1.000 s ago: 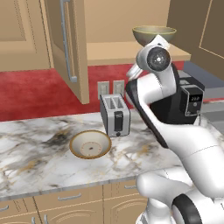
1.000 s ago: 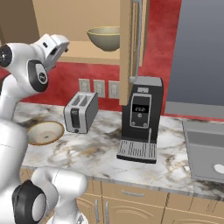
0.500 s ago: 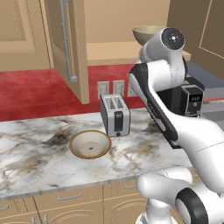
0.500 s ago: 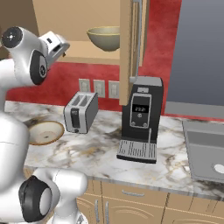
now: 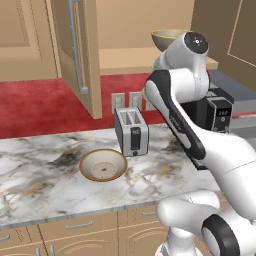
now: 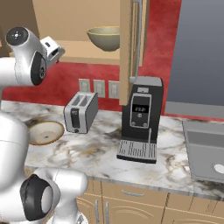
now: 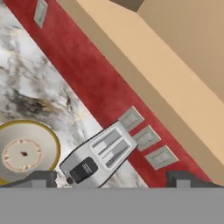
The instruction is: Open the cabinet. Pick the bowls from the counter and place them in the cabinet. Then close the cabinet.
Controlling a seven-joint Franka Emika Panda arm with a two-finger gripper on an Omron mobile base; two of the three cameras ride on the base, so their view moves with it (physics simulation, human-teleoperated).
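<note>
The cabinet [image 5: 75,50] stands open, its doors [image 6: 130,48] swung out. The olive-yellow bowl [image 6: 105,38] rests on the cabinet shelf, partly behind my arm in the left base view [image 5: 165,39]. The shallow tan-rimmed bowl [image 5: 103,165] lies on the marble counter [image 5: 45,170], left of the toaster. My gripper [image 7: 111,179] is open with nothing between its fingertips [image 7: 40,178]. It hangs high in front of the shelf, left of the olive bowl, and looks down at the tan bowl [image 7: 26,151] and the toaster.
A silver toaster [image 5: 131,131] stands against the red wall under several outlets. A black coffee machine [image 6: 140,118] sits to its right, under the right door's lower edge. A steel sink [image 6: 205,148] is set in the counter further right.
My arm's upper joint has risen and swung right in the left base view, and the hand has shifted slightly. Neither bowl has moved. The gripper stayed open.
</note>
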